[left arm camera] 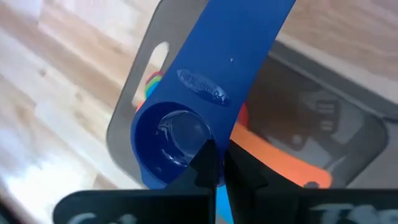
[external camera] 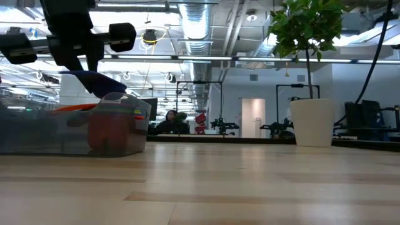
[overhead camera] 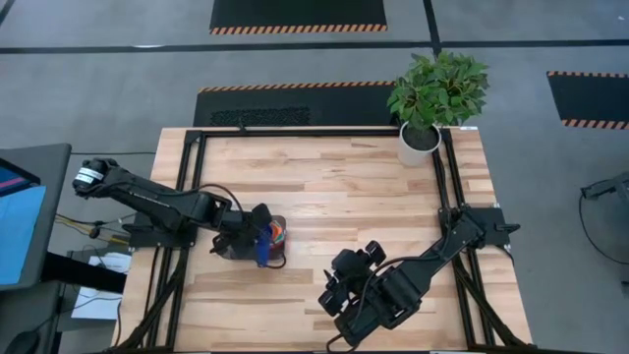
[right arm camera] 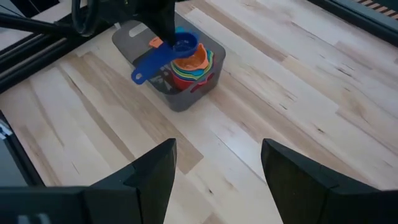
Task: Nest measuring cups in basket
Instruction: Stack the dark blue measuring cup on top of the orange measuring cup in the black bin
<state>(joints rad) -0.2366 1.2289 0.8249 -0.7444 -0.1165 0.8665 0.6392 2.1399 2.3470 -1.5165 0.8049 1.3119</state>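
Dark blue cup is clamped at its rim by the left gripper, fingers pinched together, directly above the cup stack inside the basket. Right gripper waits, fingers spread, well apart; bare table lies between.

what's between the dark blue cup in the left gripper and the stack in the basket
Nothing visible. The left gripper holds the dark blue cup right above the nested cups in the basket, with only open air between them.
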